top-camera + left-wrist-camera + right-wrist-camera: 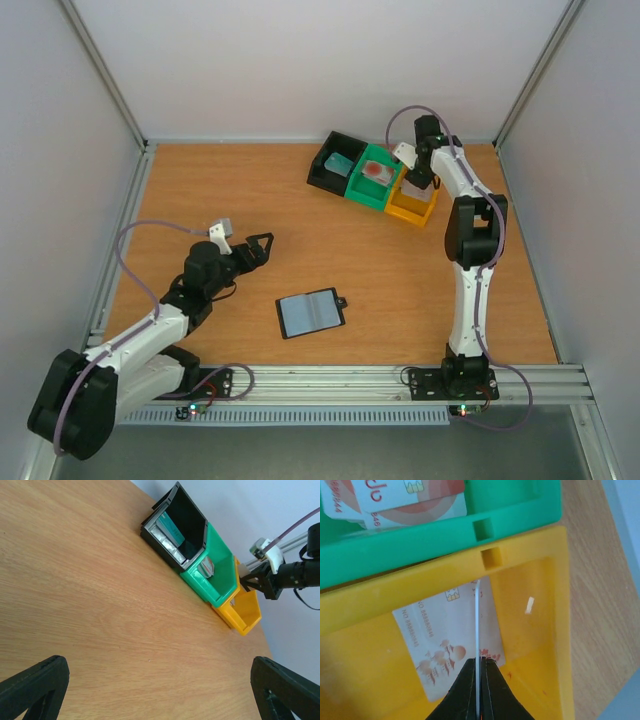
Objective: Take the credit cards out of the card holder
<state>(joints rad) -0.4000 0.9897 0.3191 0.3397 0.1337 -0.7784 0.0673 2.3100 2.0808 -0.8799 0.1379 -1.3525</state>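
Observation:
The card holder (311, 313) lies open on the table, its pale blue-grey inside facing up, and no card shows in it. My right gripper (478, 661) hangs over the yellow tray (532, 640), shut on a thin whitish credit card (477, 615) seen edge-on. Beneath it, flat in that tray, lies a whitish card with pink print (440, 635). A red and white card (410, 497) rests in the green tray (420, 545), and a teal card (342, 162) in the black tray (322, 172). My left gripper (262, 245) stands open over bare wood, left of the holder.
The three trays sit in a row at the back right, seen from the left wrist as black (197, 535), green (220, 592) and yellow (247, 622). White walls and metal rails close in the table's sides.

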